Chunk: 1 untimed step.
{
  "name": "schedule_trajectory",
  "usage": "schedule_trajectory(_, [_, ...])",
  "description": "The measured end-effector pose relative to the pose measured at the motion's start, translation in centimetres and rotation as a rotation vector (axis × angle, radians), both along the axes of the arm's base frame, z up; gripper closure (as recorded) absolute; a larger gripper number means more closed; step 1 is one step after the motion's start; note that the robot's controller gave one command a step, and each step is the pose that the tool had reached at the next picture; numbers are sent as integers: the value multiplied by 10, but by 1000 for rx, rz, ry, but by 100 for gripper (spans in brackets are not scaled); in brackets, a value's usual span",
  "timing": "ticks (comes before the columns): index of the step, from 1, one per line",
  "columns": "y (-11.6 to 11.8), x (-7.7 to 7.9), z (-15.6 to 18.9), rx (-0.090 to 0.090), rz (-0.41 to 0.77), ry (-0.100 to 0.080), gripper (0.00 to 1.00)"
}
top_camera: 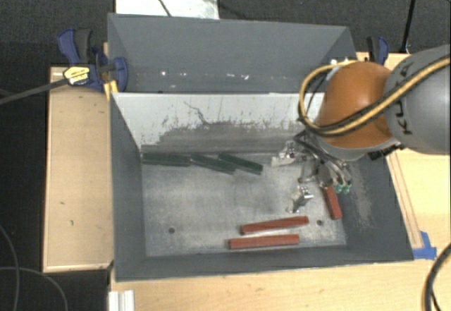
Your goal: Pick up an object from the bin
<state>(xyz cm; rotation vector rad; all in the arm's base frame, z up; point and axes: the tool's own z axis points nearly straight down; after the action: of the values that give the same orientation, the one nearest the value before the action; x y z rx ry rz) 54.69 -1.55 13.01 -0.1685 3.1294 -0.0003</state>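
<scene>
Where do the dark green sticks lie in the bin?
In the camera view, the dark green sticks lie on the bin floor at the foot of the back wall, left of the pincer.

The grey metal bin (204,207) has a scuffed floor with a few sticks lying on it. Left of the gripper (304,195), along the back wall, lie dark green sticks (211,161) — roughly end to end. Just in front of the gripper, two red-brown sticks (264,241) lie side by side — and a third red-brown stick (332,202) slants just to its right.
</scene>
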Motion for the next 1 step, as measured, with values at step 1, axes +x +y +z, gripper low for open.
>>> schedule_trajectory(1, [-15, -37, -41, 1, -14, 6, 0])
